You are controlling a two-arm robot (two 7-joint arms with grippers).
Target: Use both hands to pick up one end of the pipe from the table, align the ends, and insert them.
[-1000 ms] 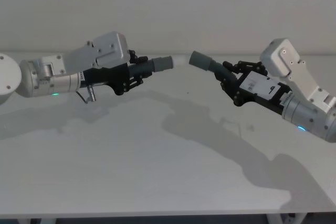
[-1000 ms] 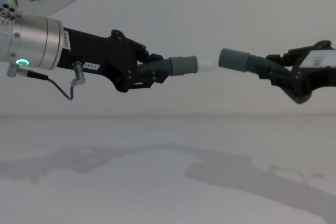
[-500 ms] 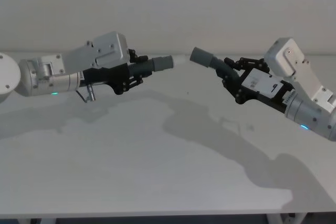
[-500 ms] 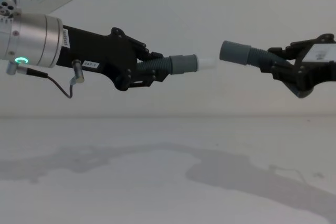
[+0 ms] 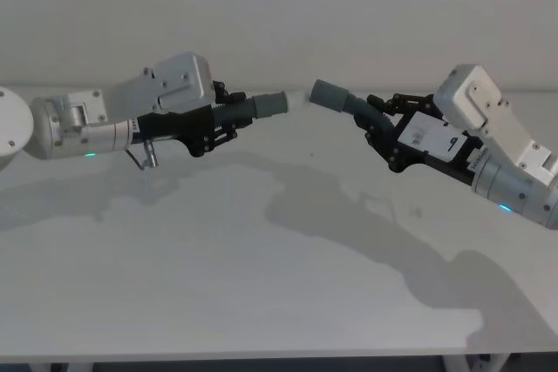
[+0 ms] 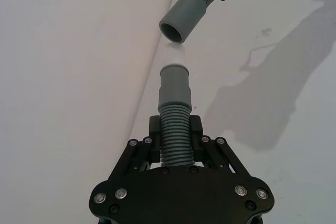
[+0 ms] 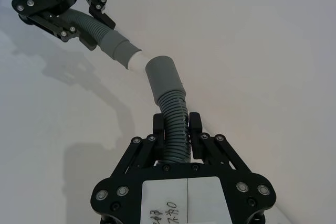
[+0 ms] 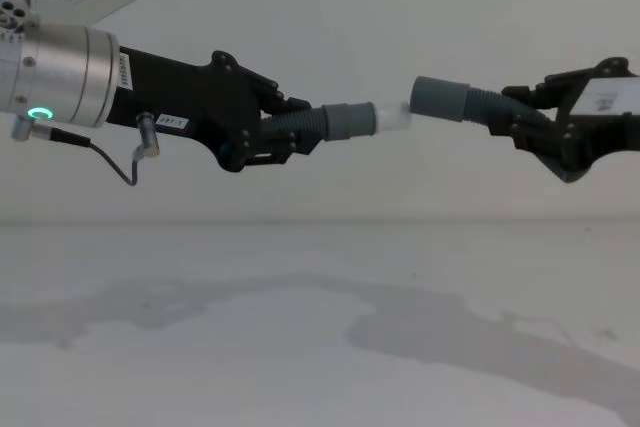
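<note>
Both pipe pieces hang in the air above the table (image 5: 261,285). My left gripper (image 5: 222,119) is shut on the ribbed part of one piece, whose grey cuff (image 8: 350,120) carries a white spigot (image 8: 392,117) pointing right. My right gripper (image 5: 379,124) is shut on the other piece, whose open socket cuff (image 8: 440,98) faces left and sits at the spigot's tip. In the left wrist view the socket (image 6: 184,14) stands just beyond the cuff (image 6: 174,82), slightly off its axis. In the right wrist view the spigot (image 7: 136,62) meets the socket (image 7: 164,80) at an angle.
The white table (image 8: 300,347) below bears only the arms' shadows. A plain pale wall stands behind. A thin cable loops under the left wrist (image 8: 120,162).
My right gripper has moved left and slightly up with its piece, closing the gap between socket and spigot. The left arm has stayed still.
</note>
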